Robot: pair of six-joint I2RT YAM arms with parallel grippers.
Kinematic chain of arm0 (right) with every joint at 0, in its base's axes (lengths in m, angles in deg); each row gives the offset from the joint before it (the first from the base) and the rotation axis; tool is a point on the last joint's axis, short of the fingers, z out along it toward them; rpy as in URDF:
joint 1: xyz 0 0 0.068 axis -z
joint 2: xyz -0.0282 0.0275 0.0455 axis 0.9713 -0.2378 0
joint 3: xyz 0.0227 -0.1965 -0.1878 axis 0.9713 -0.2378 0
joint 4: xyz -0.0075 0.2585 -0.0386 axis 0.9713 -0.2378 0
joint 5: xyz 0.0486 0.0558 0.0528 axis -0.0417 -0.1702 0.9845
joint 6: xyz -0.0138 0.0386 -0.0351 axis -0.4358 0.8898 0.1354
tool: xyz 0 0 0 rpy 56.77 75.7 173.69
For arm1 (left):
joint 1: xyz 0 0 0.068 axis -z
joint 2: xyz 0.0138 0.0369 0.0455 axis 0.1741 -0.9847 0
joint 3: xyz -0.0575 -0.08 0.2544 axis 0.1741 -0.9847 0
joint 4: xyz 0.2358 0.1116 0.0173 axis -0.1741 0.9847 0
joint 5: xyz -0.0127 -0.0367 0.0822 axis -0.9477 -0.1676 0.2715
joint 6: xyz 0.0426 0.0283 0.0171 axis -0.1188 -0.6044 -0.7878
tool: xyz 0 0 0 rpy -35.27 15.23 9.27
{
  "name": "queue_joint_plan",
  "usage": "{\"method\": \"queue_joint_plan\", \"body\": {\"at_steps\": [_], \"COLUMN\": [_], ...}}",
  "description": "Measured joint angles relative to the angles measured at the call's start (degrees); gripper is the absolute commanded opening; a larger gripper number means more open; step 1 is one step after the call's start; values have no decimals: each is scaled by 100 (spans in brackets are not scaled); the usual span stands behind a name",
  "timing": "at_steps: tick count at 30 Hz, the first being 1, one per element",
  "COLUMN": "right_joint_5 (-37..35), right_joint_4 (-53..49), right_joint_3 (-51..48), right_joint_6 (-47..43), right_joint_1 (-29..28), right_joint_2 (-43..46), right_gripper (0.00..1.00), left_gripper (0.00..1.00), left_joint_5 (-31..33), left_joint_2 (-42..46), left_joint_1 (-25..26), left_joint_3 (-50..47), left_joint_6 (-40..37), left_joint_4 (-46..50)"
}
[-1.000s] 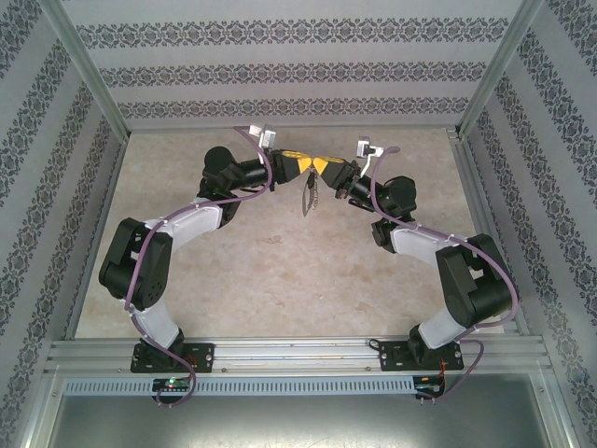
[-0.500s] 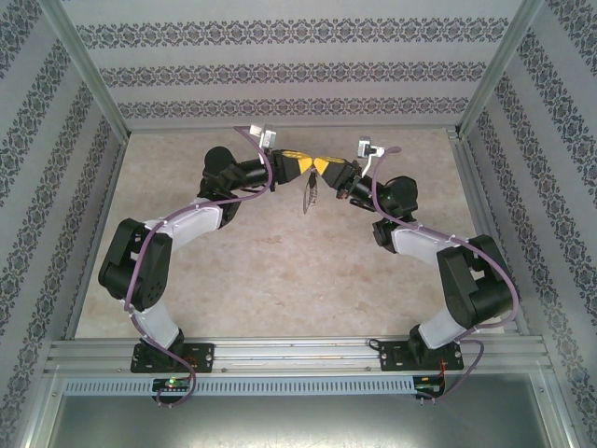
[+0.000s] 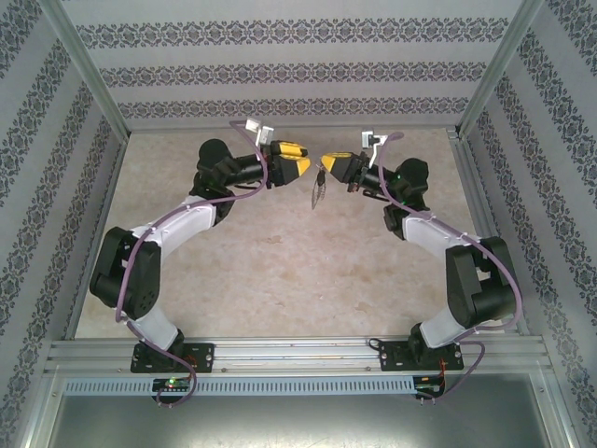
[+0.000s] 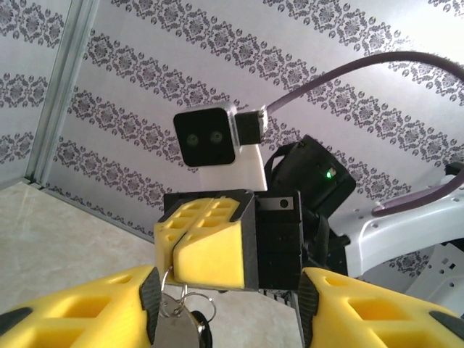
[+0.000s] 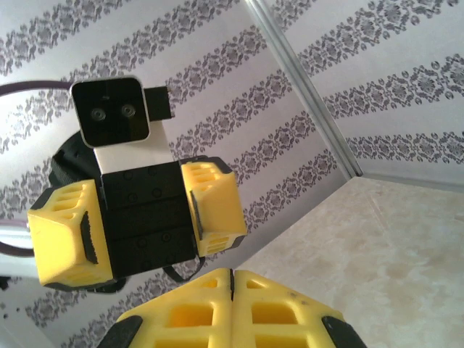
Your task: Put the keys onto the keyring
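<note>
Above the far middle of the table (image 3: 280, 280), the two arms are being held tip to tip. The left gripper (image 3: 299, 160) is being shown with its jaws standing parted, while the right gripper (image 3: 327, 165) is being pressed shut on the keyring (image 3: 317, 189). The keyring is being dangled clear above the table, and a small dark key (image 4: 204, 332) is being glimpsed hanging among its rings.

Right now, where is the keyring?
In the top view the keyring hangs over the far middle of the table from the shut right end effector, with the open left end effector just to its left.
</note>
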Motion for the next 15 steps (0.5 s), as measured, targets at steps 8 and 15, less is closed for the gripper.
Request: {"method": "queue_joint_plan", "body": {"at_steps": [8,15], "right_joint_5": [717,940], "right_joint_4": [-3790,-5646], "right_joint_3": [1517,1965], "right_joint_6": [-2518,-3786], "right_joint_1": [35,94], "right_joint_2": [114,111], "right_gripper": [0,0], "left_gripper": [60,60], "left_joint_5": [-247,-315], "left_joint_2": [0,0], "left_joint_1": [-44,-44], "left_joint_3": [557,866], "left_joint_6": [-909,-1766], "left_joint_4": [1683,3034]}}
